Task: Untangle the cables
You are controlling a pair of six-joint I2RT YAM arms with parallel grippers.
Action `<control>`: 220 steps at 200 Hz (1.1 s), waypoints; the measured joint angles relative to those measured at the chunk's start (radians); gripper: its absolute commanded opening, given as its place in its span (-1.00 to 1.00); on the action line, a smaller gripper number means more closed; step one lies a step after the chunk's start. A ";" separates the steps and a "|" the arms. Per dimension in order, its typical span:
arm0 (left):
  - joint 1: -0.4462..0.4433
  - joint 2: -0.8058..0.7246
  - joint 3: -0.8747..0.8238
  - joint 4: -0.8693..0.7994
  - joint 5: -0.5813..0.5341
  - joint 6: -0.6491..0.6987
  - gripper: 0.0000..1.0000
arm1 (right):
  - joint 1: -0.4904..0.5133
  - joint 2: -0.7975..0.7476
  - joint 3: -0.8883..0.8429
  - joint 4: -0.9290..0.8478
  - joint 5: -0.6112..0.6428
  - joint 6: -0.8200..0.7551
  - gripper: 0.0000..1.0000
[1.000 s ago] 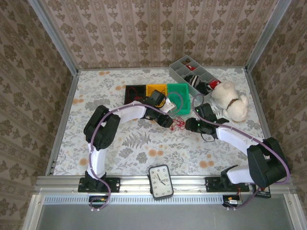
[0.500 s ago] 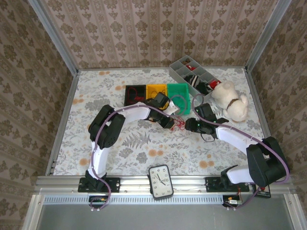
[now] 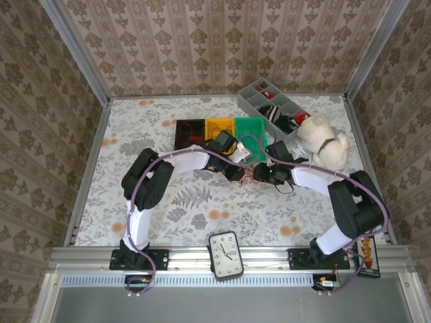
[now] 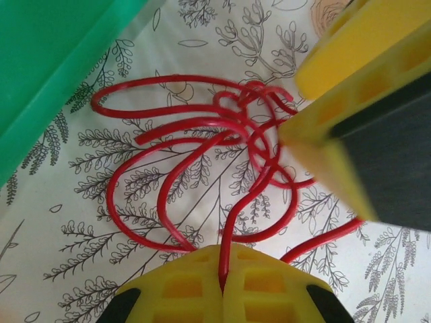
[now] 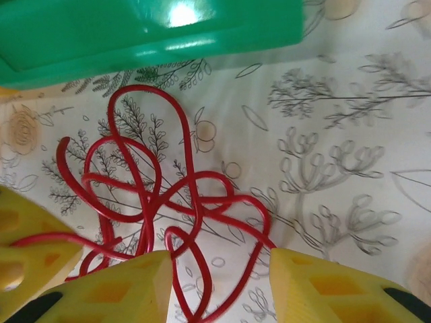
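My left gripper (image 4: 223,266) is clenched on one strand of the red cable (image 4: 202,148), which lies just near of the green bin (image 4: 54,60). My right gripper (image 5: 219,289) stands parted, straddling a loop. The loops are all crossed, so I judge the untangling barely begun.

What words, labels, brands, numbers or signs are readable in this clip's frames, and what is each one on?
No text can be quoted as it reads.
Clock at the near edge: dial numerals, too small to read.
Dark tag beside the right arm's base: orange marks, too blurred to read.
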 measured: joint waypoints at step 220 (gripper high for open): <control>0.523 -0.541 -0.351 0.331 0.084 -0.309 -1.00 | -0.025 0.045 0.048 -0.091 0.074 0.069 -0.78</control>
